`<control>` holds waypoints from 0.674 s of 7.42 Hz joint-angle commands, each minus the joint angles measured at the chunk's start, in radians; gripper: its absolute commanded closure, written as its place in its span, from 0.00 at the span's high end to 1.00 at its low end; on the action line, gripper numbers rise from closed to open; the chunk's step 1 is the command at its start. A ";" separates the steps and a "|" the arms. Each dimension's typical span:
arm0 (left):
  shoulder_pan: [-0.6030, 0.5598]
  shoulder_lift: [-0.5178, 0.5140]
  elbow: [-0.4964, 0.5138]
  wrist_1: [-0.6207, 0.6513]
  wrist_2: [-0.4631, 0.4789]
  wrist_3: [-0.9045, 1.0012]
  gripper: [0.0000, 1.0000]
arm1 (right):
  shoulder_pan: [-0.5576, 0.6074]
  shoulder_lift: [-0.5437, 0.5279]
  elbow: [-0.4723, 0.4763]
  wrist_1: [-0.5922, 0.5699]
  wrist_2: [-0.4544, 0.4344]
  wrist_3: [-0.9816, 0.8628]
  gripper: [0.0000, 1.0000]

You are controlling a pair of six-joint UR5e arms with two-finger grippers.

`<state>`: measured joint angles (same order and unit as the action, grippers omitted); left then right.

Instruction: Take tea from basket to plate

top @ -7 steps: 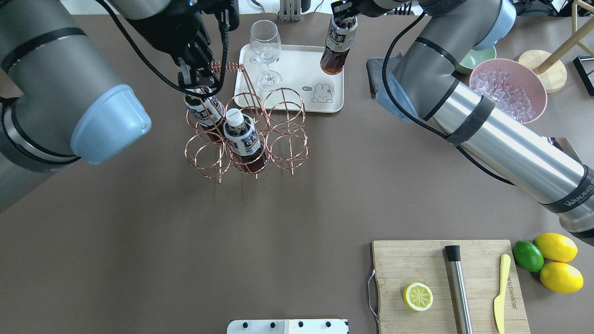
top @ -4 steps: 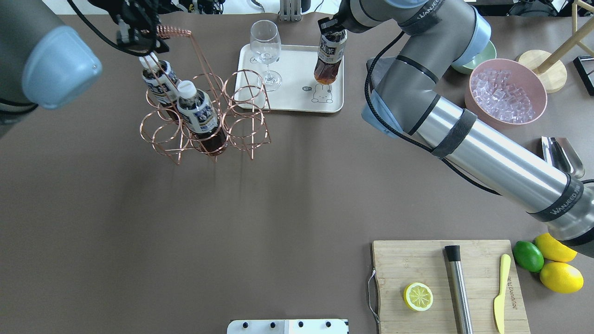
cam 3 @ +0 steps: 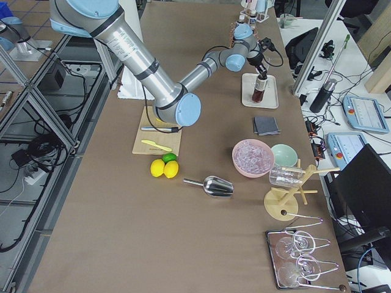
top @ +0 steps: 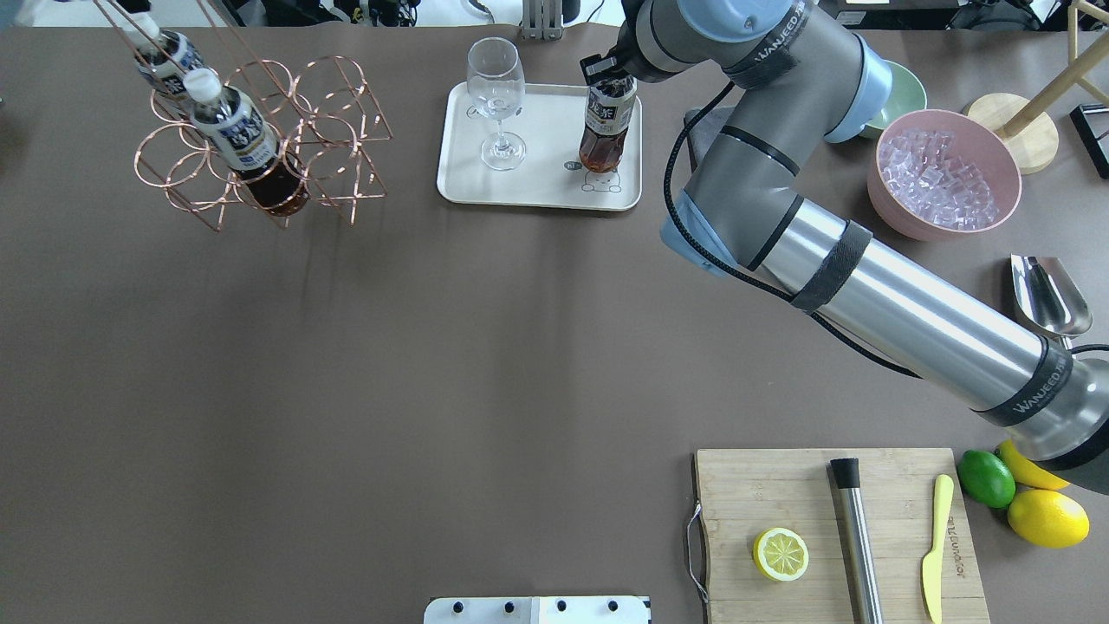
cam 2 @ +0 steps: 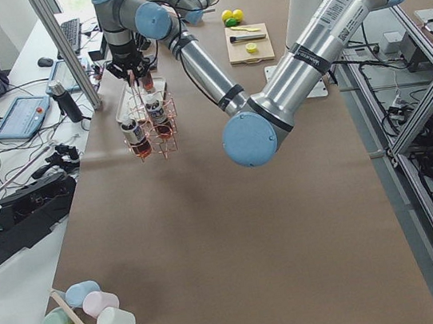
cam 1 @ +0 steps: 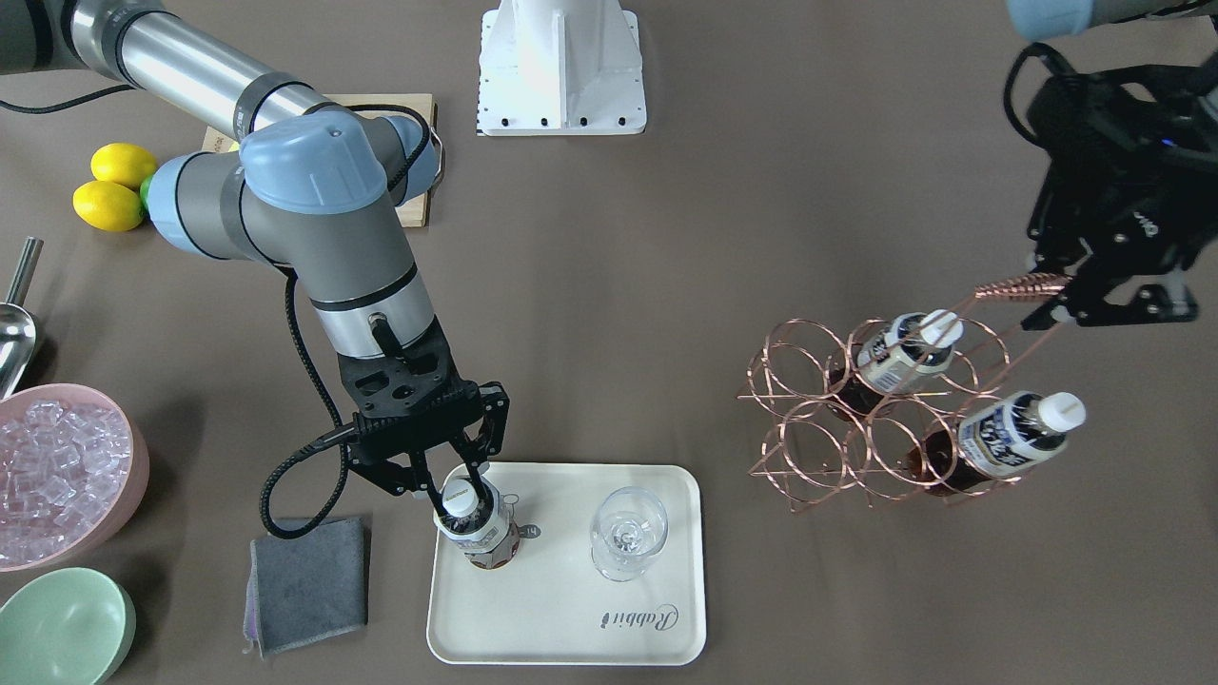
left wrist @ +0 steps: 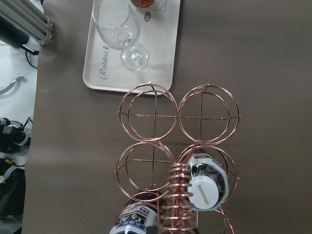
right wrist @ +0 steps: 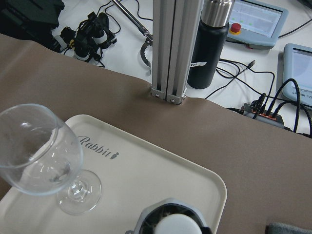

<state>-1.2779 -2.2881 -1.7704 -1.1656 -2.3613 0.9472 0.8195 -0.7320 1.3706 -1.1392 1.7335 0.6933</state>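
Observation:
My right gripper (cam 1: 459, 492) is shut on the white cap of a tea bottle (cam 1: 479, 536) that stands upright on the cream plate (cam 1: 571, 618), beside the bear drawing in the overhead view (top: 604, 130). My left gripper (cam 1: 1066, 297) is shut on the coiled handle (cam 1: 1020, 285) of the copper wire basket (cam 1: 885, 419) and holds it tilted above the table at the far left (top: 260, 147). Two more tea bottles (top: 238, 130) (top: 165, 56) lean in its cells. The left wrist view looks down on the handle (left wrist: 178, 200).
A wine glass (top: 496, 95) stands on the plate next to the bottle. A grey cloth (cam 1: 306, 580), a green bowl (cam 1: 62, 623) and a pink bowl of ice (top: 940, 173) lie beyond the right arm. A cutting board (top: 780, 494) with lemon and tools sits near right.
My left gripper has carried the basket with its two bottles further left and towards the far edge. My right gripper has lowered the tea bottle upright onto the plate.

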 commanded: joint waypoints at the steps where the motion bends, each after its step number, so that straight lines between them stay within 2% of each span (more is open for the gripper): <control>1: -0.142 0.022 0.115 0.058 -0.007 0.215 0.00 | -0.020 -0.003 -0.001 0.006 -0.012 0.000 0.00; 2: -0.188 0.022 0.188 0.057 -0.009 0.316 0.00 | -0.032 -0.009 -0.001 0.009 -0.040 -0.003 0.07; 3: -0.231 0.024 0.257 0.053 -0.010 0.393 0.00 | -0.040 -0.010 -0.001 0.009 -0.066 -0.005 0.98; 5: -0.285 0.047 0.359 0.014 -0.004 0.499 0.00 | -0.048 -0.009 0.002 0.010 -0.071 -0.002 1.00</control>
<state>-1.5164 -2.2614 -1.4978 -1.1181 -2.3701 1.3528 0.7783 -0.7412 1.3698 -1.1300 1.6713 0.6907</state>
